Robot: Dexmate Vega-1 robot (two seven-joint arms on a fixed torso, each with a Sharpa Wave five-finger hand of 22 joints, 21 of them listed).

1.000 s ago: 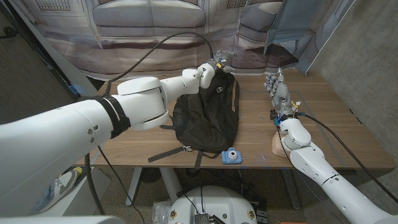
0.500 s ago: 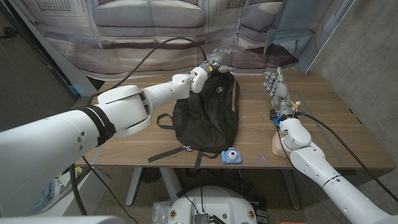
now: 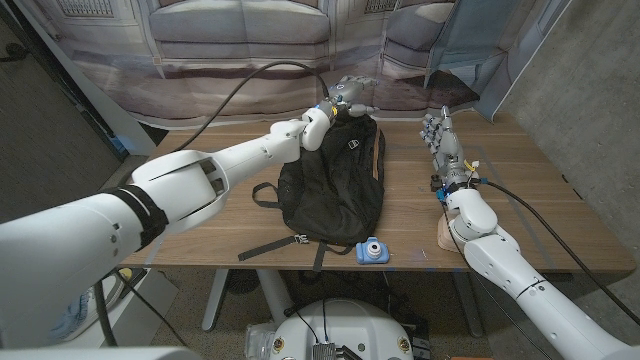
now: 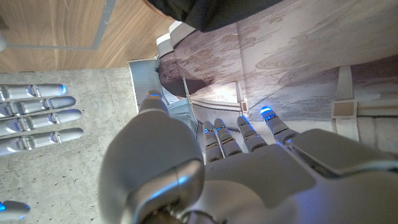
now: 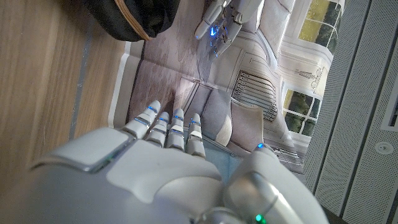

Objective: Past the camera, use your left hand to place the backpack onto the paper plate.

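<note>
The black fabric backpack lies with its long axis running near to far. The left hand hovers open and empty at its far end; the upright right hand, fingers straight and empty, stands to its right.

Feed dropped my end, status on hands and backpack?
Left hand open past backpack top. Right hand open, idle. Backpack on table, blue camera near front edge.

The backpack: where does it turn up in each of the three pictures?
Head view: the black backpack lies mid-table, the left hand over its far end.
Left wrist view: a dark piece of backpack at the top edge.
Right wrist view: a dark corner of it at upper left.
Shared landmark: the wooden table.
</note>
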